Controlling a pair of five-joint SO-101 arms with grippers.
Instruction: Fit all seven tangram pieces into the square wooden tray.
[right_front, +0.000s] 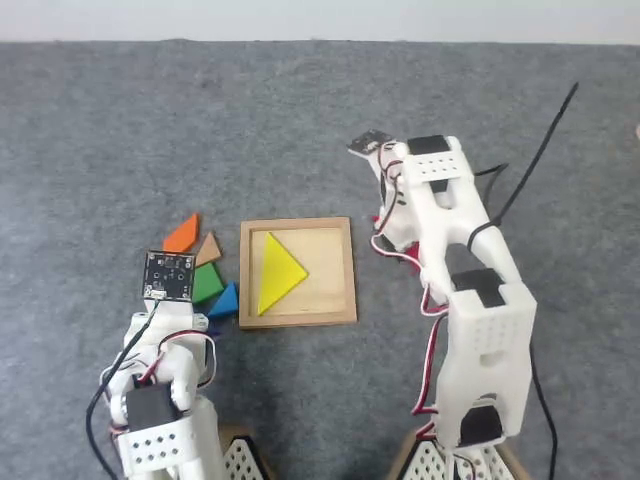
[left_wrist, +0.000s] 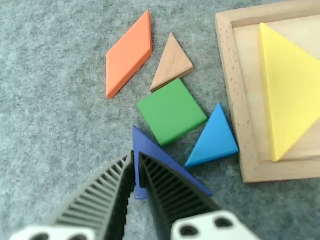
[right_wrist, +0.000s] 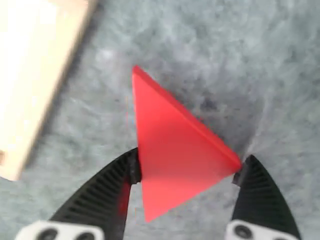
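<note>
Grip matters now: our right gripper (right_wrist: 190, 162) is closing around the red triangle (right_wrist: 170, 130), so we should keep it level until the tray (right_front: 297, 319).

Nothing legible anywhere: no lettering, labels, brands, numbers or signs to be read.

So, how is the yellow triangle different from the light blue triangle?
The yellow triangle lies inside the wooden tray; the light blue triangle lies outside it, on the grey mat. The yellow triangle is clearly larger than the light blue triangle. Both lie flat.
</note>
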